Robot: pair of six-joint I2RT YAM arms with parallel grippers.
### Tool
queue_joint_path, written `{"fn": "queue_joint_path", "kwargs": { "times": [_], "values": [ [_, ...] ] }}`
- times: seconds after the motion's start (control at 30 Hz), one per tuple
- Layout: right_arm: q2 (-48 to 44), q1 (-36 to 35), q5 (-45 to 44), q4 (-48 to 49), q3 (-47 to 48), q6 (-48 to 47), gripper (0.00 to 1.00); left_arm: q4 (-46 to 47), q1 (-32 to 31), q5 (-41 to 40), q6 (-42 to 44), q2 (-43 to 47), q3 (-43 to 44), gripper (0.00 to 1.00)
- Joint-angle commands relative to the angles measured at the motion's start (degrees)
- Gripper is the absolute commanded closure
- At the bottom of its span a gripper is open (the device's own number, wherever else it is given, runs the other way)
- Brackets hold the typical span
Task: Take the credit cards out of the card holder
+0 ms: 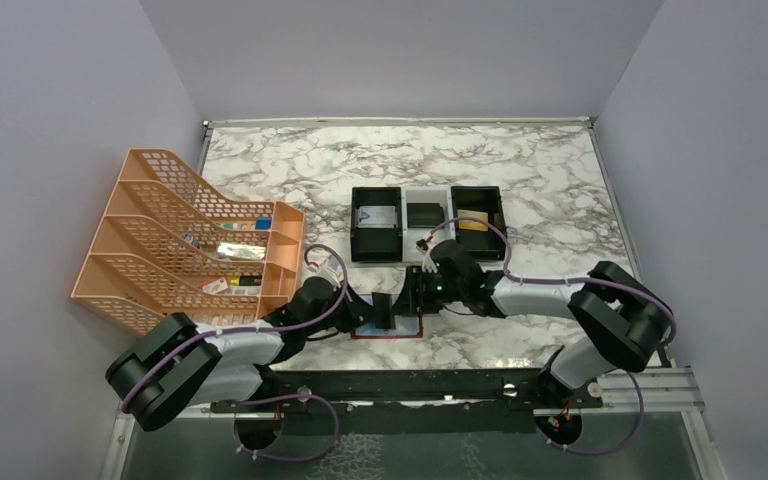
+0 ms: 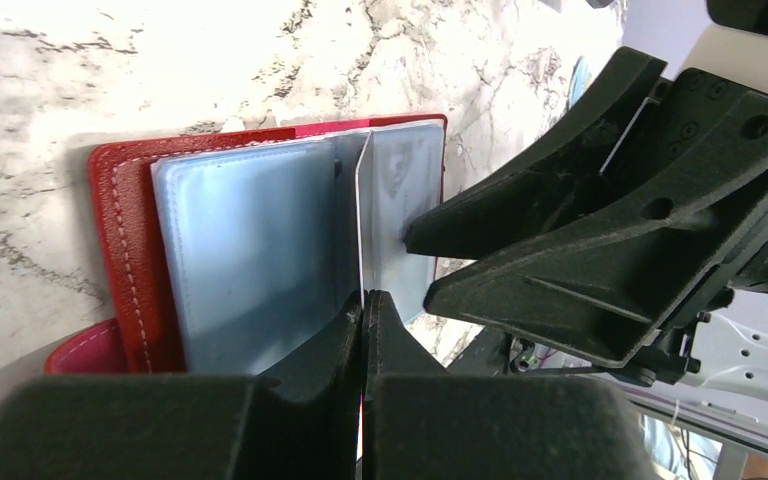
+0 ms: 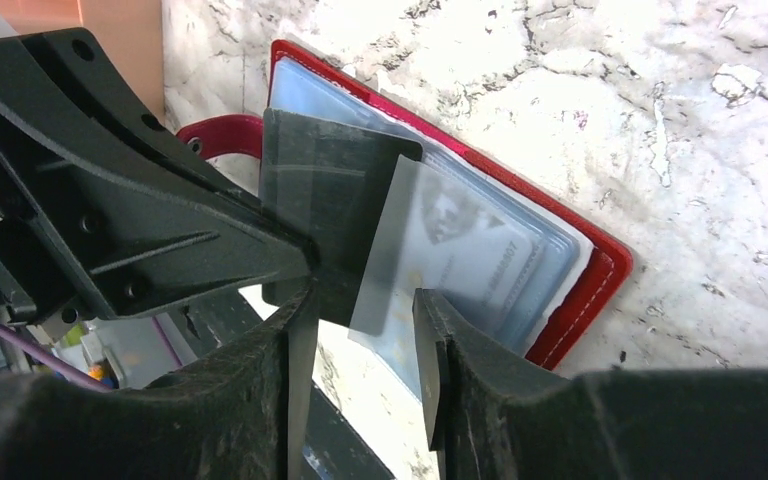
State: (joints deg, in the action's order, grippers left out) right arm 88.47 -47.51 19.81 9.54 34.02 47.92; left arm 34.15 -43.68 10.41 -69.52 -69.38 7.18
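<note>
The card holder [image 2: 230, 260] lies open on the marble, red-bordered with pale blue panels [image 3: 480, 250]; in the top view it sits between the two arms [image 1: 385, 336]. A credit card [image 2: 359, 200] stands on edge out of it, and my left gripper [image 2: 362, 300] is shut on its near edge. In the right wrist view that card's face looks dark grey [image 3: 330, 190]. My right gripper [image 3: 362, 310] is open just above the holder, with a lifted pale clear flap [image 3: 400, 280] between its fingers. Its fingers [image 2: 560, 250] fill the right of the left wrist view.
A black-and-white three-compartment tray [image 1: 427, 250] stands behind the grippers, holding a silvery card [image 1: 378, 217], a black one [image 1: 425, 213] and a gold one [image 1: 473, 225]. An orange file rack [image 1: 190, 240] with small items takes up the left side.
</note>
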Motion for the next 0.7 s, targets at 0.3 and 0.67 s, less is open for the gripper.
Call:
{"fn": "queue_joint_path", "kwargs": {
  "times": [0.3, 0.67],
  "values": [
    [-11.89, 0.49, -6.96, -4.84, 0.47, -5.51, 0.36, -30.12, 0.09, -11.07, 8.38, 14.87, 6.32, 1.0],
    [-28.64, 0.69, -31.39, 2.03, -7.86, -8.0, 0.25, -33.61, 0.09, -11.46, 11.75, 20.75, 9.85, 1.0]
  ]
}}
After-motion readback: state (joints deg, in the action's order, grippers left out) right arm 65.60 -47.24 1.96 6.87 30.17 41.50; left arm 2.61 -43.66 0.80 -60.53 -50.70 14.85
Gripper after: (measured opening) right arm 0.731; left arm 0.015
